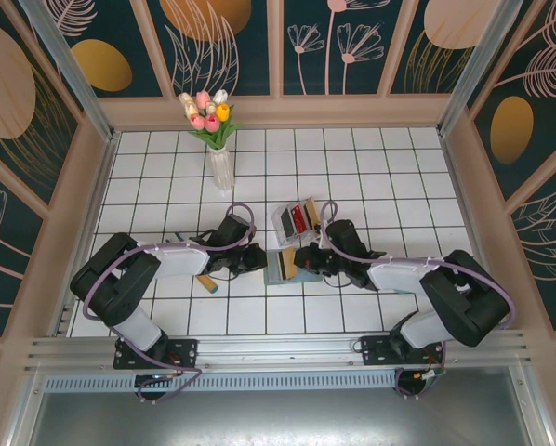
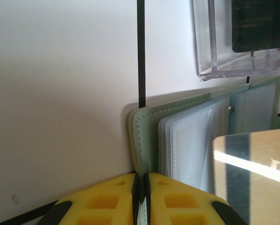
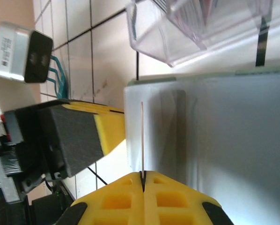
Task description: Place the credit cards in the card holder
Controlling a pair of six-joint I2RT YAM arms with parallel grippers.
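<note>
At the bench centre, our left end effector is clamped on the cover edge of the soft-looking card holder. Our right end effector pinches a thin, stiff, likely slippery tan card by its edge.

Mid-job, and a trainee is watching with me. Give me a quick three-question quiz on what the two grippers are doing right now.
1. True or false: the left gripper is shut on the edge of the card holder.
2. What does the right gripper pinch? A) a thin card seen edge-on B) a tulip stem C) nothing, it is open
3. Fill in: in the top view, the clear box lies on the ___ side of the card holder, counted from the arm bases (near or far).

Key: 1 true; 2 A; 3 far.
</note>
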